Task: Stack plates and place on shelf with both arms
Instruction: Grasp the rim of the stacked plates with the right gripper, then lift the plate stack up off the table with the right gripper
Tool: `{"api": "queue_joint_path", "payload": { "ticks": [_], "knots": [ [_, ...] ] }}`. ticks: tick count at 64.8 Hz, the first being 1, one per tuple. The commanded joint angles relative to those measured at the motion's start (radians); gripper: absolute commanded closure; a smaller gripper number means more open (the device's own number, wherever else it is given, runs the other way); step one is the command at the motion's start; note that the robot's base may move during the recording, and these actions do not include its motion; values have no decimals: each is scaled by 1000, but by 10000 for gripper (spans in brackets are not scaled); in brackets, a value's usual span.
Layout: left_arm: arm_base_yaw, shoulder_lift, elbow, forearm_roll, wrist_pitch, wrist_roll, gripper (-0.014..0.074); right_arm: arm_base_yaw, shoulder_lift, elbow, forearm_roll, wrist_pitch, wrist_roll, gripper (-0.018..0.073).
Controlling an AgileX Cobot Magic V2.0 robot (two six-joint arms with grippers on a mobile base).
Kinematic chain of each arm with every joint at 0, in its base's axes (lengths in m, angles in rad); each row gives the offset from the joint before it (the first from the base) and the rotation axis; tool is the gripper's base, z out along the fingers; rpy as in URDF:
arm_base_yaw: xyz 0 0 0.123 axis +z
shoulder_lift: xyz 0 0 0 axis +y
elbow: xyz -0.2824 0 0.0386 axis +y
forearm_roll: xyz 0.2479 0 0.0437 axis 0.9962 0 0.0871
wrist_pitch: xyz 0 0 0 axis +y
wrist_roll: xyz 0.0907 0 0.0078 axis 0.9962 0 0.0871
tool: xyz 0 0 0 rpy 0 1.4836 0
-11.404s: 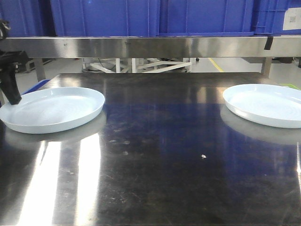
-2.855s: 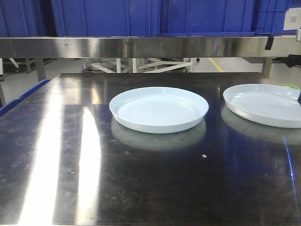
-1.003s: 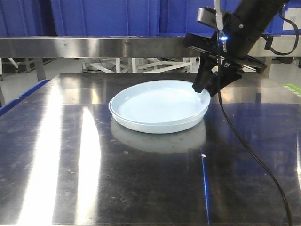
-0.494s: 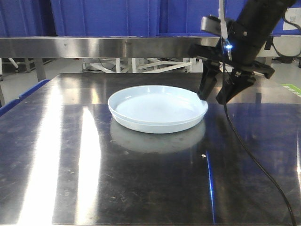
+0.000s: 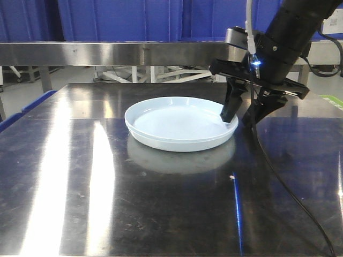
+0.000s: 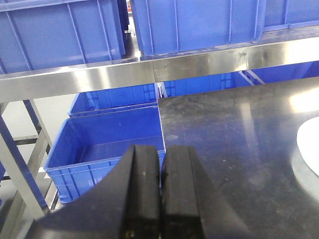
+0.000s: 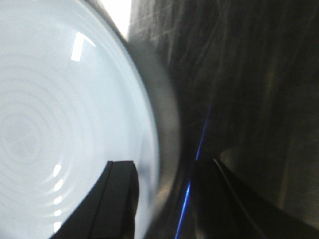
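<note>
Two pale bluish-white plates sit nested in one stack (image 5: 177, 122) at the middle of the dark steel table (image 5: 161, 203). My right gripper (image 5: 237, 121) is open at the stack's right edge, with one finger inside the rim and the other outside it. In the right wrist view the top plate (image 7: 65, 114) fills the left side, and the right gripper (image 7: 169, 199) straddles its blurred rim without closing on it. My left gripper (image 6: 160, 189) is shut on nothing, out over the table's left edge. A sliver of the plates (image 6: 311, 149) shows at the right border.
A steel shelf beam (image 5: 134, 52) crosses behind the table, with blue crates (image 5: 118, 19) standing on it. Below the table's left edge sits an open blue bin (image 6: 114, 144). A black cable (image 5: 284, 182) trails from the right arm over the table's right side.
In half a second the right gripper has dropped and shifted left, from just off the stack's right edge to straddling its rim. The top plate, tilted a second ago, now lies flat.
</note>
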Motion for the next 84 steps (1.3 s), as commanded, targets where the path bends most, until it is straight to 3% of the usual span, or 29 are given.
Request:
{"api": "queue_joint_path", "payload": {
  "ticks": [1, 43, 51, 62, 84],
  "knots": [
    [2, 3, -29, -2, -87, -10, 514, 19, -64, -19, 47, -42, -1, 176],
    [2, 3, -29, -2, -87, -10, 514, 35, -63, 33, 47, -86, -1, 183],
    [2, 3, -29, -2, -87, -10, 514, 35, -63, 31, 47, -97, -1, 278],
    [2, 3, -29, -2, -87, -10, 514, 35, -69, 31, 47, -111, -1, 521],
    [2, 3, -29, -2, -87, -10, 514, 35, -225, 31, 35, -230, -3, 504]
  ]
}}
